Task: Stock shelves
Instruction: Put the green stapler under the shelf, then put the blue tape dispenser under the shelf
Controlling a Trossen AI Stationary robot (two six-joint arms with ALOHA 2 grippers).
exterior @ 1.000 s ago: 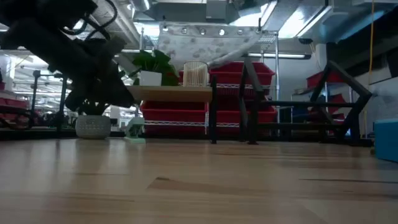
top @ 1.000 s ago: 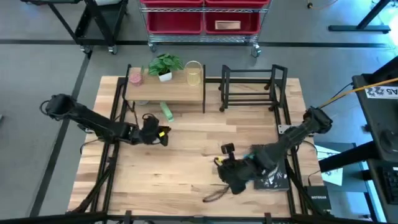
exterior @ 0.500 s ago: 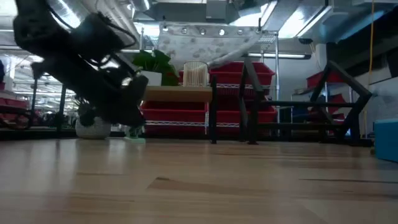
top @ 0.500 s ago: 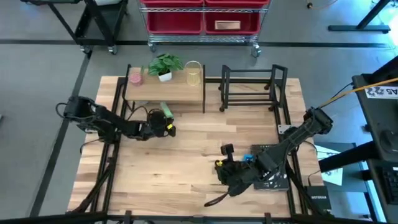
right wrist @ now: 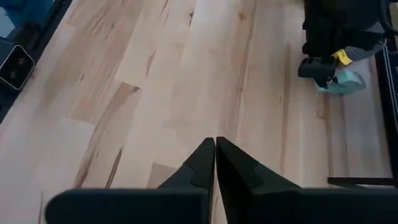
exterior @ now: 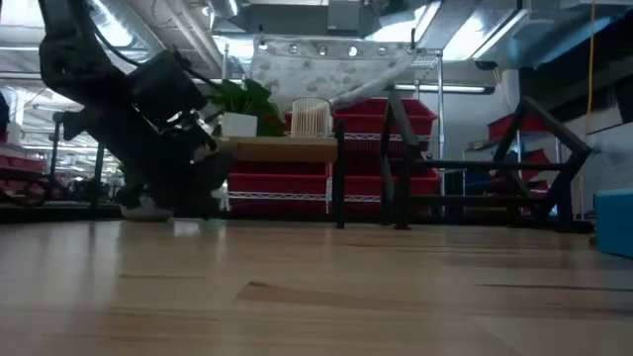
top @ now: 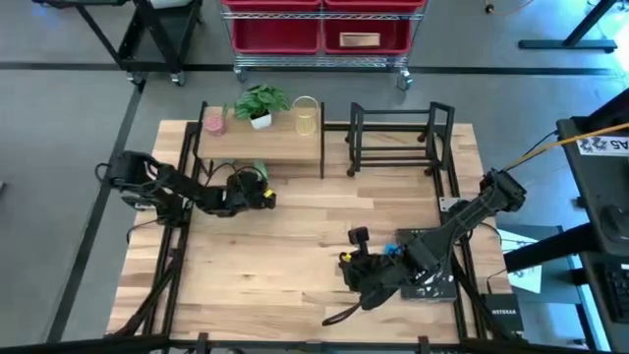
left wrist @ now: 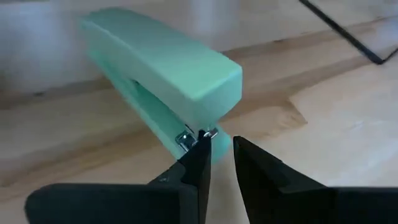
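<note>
Mint-green stapler [left wrist: 165,68] just ahead of the left gripper [left wrist: 221,155], beside the wood-topped shelf [top: 263,146].
High view: the left gripper [top: 257,193] sits low on the table [top: 295,256] by the shelf's front; the black book rack [top: 398,138] stands beside the shelf; the right gripper [top: 354,264] waits near the table's right front. Low view: the left arm [exterior: 148,119] leans down before the shelf [exterior: 282,148]. Left wrist view: fingers [left wrist: 198,163] slightly parted, tips at the stapler's end. Right wrist view: fingers [right wrist: 202,163] pressed together over bare table.

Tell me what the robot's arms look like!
Both arms are dark, jointed, with thin black cables. The left tool has two flat, pointed black fingers and a yellow tag near its wrist. The right tool has the same pointed black fingers.
</note>
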